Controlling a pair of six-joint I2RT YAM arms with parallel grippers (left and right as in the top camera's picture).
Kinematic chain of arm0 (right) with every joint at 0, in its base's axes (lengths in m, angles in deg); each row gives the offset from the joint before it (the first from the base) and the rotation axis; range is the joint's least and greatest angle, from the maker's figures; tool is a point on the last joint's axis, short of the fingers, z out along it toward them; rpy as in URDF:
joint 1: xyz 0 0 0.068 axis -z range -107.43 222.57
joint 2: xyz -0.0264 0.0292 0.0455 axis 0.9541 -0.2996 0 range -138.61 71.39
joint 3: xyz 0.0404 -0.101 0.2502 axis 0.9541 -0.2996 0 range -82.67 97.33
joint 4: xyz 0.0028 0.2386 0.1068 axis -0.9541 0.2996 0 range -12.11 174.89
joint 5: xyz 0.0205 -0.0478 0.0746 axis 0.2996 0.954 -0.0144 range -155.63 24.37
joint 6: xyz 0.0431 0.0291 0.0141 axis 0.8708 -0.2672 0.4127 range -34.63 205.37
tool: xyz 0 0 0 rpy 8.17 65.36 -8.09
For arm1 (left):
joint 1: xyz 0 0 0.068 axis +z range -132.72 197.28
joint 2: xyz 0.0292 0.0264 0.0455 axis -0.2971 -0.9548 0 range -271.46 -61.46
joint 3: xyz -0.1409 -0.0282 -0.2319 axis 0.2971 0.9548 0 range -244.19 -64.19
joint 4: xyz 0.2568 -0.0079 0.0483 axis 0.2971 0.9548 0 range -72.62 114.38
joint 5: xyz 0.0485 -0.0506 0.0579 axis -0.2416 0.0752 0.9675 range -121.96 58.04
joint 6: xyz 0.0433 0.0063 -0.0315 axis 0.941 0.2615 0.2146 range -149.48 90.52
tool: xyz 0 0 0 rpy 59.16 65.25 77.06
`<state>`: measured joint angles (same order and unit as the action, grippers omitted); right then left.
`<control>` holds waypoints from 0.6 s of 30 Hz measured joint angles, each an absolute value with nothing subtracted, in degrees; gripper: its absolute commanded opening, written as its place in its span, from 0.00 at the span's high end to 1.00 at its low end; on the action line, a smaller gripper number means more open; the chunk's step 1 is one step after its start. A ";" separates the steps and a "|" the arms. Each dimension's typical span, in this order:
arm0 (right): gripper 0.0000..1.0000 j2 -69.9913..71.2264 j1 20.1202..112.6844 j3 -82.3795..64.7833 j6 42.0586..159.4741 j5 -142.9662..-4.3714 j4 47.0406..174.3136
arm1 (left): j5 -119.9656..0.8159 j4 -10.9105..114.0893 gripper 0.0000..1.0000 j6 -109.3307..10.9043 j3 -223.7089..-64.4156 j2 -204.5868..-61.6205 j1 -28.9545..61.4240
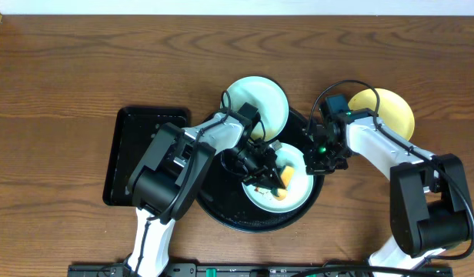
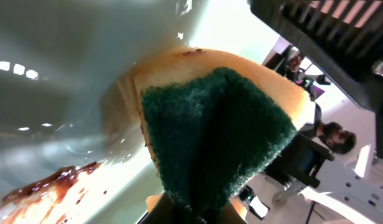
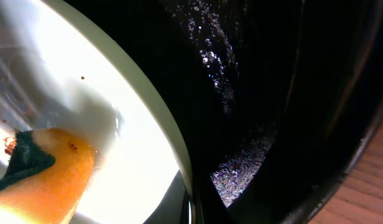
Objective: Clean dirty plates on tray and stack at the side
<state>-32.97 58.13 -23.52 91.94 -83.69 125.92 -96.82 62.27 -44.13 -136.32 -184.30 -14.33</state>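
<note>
Table (image 1: pixel 68 61) of brown wood, seen from overhead, with both arms reaching inward from the near edge.

Tray (image 1: pixel 221 211), round and glossy black, sits by the middle of the near edge. It is the largest item on the table. The right wrist view shows its wet, speckled floor and low rim (image 3: pixel 272 93).

Oblong tray (image 1: pixel 121 154), also black, lies just to the left of the round one.

Far plate (image 1: pixel 260 100), pale blue, lies across the tray's far rim, partly under the left arm.

Yellow plate (image 1: pixel 387 111) rests on bare wood to the right of the tray, toward the right edge. The right arm crosses its near side.

Near plate (image 1: pixel 295 196), pale blue, lies inside the tray on its right half. Its rim is seen close up in the right wrist view (image 3: pixel 135 124).

Left gripper (image 1: pixel 262 171) is clenched on the sponge (image 2: pixel 222 137) and presses it against the near plate's floor.

Right gripper (image 1: pixel 327 158) is at the near plate's right rim. Its camera shows mostly dark tray, so whether it pinches the rim cannot be told.

The sponge is yellow foam with a dark green scouring face. It also shows overhead (image 1: pixel 282 178) and in the right wrist view (image 3: pixel 48 174).

Smear (image 2: pixel 48 183), brown and sticky-looking, lies on the near plate just beside the sponge.
</note>
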 measured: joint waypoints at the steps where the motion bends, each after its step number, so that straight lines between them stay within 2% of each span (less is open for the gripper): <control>1: 0.99 -32.97 58.06 -23.52 91.94 -83.76 125.81 | -96.19 63.10 0.93 -44.07 -136.59 -184.30 -14.31; 7: 0.99 -32.99 57.91 -23.52 91.94 -84.30 125.53 | -89.13 74.97 0.93 -40.07 -139.28 -184.33 -14.00; 12: 0.99 -33.03 57.41 -23.56 91.98 -85.15 125.35 | -74.20 86.75 0.93 -35.43 -143.56 -184.41 -14.09; 14: 0.99 -33.03 57.06 -23.56 92.20 -85.26 125.27 | -67.20 88.04 0.93 -34.80 -144.63 -184.41 -14.27; 18: 0.99 -33.16 56.97 -23.82 92.59 -86.68 125.77 | -61.32 87.47 0.93 -35.15 -145.81 -184.35 -13.92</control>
<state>-33.16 56.97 -23.82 92.59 -86.68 125.77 -61.32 87.47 -35.15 -145.81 -184.35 -13.92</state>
